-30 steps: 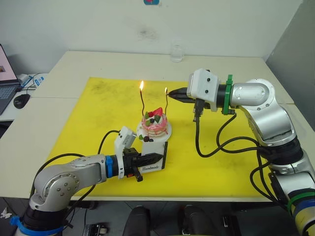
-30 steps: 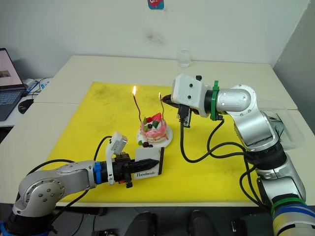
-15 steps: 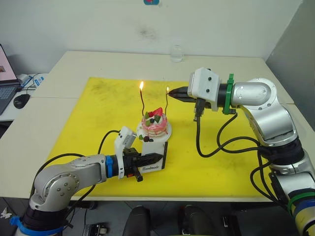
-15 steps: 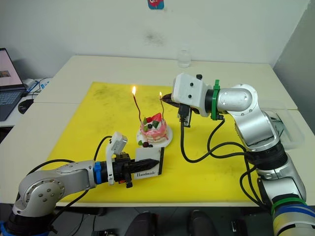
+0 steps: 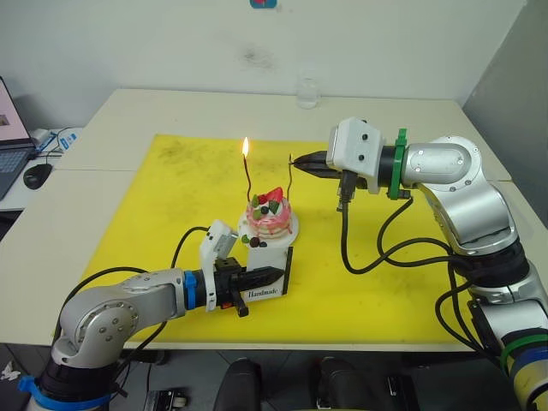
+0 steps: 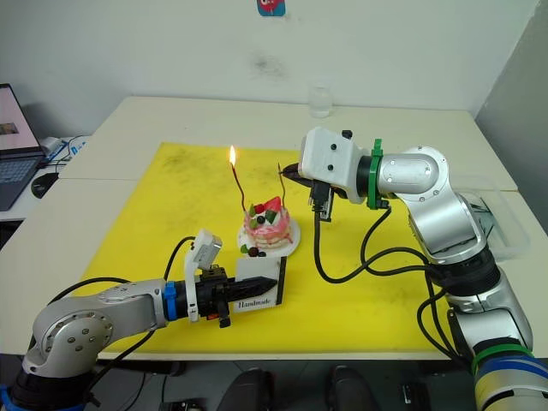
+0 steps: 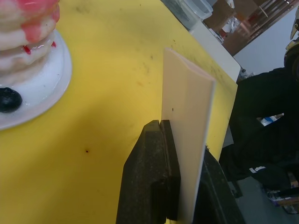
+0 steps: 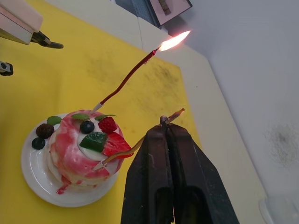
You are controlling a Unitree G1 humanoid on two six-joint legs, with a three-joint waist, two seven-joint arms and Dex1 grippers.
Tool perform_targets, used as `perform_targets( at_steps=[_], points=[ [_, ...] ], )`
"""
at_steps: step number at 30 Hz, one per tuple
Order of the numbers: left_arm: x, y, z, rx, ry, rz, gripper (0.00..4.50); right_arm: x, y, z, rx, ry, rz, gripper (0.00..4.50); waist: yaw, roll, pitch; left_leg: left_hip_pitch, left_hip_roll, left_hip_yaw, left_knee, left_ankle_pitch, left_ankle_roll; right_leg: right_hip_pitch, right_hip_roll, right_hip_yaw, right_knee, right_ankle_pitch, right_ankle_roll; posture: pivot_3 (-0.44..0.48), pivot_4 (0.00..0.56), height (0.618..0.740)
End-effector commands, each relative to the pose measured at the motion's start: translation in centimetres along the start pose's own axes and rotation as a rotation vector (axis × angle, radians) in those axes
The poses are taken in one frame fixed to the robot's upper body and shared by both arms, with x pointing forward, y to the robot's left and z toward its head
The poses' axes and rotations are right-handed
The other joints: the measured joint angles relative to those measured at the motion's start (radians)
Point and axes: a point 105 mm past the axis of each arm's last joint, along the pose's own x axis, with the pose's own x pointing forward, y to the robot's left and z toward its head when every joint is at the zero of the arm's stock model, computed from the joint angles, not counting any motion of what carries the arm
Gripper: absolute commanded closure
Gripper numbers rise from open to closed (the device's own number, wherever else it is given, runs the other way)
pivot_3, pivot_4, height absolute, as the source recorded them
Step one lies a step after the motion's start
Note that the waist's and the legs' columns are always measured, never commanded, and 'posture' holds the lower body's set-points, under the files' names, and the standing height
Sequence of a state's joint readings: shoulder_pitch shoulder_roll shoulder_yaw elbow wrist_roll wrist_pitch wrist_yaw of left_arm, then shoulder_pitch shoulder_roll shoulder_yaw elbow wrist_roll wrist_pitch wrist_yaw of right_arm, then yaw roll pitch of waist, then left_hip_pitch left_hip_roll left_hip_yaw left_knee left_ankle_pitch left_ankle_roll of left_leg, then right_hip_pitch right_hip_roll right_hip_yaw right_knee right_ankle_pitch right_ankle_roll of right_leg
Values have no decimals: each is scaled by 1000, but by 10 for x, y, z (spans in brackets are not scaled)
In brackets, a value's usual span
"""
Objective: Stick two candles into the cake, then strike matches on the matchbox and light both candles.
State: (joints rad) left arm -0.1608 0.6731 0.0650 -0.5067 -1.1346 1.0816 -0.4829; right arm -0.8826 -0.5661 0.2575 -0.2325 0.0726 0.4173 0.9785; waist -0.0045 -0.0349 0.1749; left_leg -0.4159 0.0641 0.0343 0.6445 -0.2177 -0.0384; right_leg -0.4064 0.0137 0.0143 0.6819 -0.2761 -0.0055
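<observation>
The pink cake (image 5: 270,216) sits on its white plate (image 5: 294,229) on the yellow mat. A red candle (image 5: 249,175) stands in it with a flame at its tip. The pale gold candle (image 5: 292,178) stands beside it and shows no flame. My right gripper (image 5: 301,159) is level with the gold candle's tip, shut on a short dark match (image 8: 163,120) that touches or nearly touches that tip. My left gripper (image 5: 265,276) is shut on the white matchbox (image 5: 274,272), which it holds on edge just above the mat in front of the plate.
The yellow mat (image 5: 154,197) covers the table's middle. A clear glass (image 5: 307,92) stands at the back edge. A laptop (image 5: 7,145) and a mouse (image 5: 37,175) lie far left. A black cable (image 5: 347,231) hangs from my right wrist beside the cake.
The small flame at the gold candle's tip by my right gripper has gone out. The red candle still burns. Neither arm has moved noticeably.
</observation>
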Motion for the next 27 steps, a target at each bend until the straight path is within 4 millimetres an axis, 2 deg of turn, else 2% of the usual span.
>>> perform_targets(
  at_steps=[1, 27],
  points=[
    [2, -6, 4, 25, -11, -25, 4500, -5, -9, 15, -37, -40, -40, 4465, 0, 0, 0, 0, 0, 0, 0, 0, 0, 0, 0, 0, 0, 0, 0, 0, 150, 729],
    [3, -6, 4, 25, -12, -28, 4500, -6, -8, 17, -26, -45, -32, 4465, 0, 0, 0, 0, 0, 0, 0, 0, 0, 0, 0, 0, 0, 0, 0, 0, 150, 729]
  ],
)
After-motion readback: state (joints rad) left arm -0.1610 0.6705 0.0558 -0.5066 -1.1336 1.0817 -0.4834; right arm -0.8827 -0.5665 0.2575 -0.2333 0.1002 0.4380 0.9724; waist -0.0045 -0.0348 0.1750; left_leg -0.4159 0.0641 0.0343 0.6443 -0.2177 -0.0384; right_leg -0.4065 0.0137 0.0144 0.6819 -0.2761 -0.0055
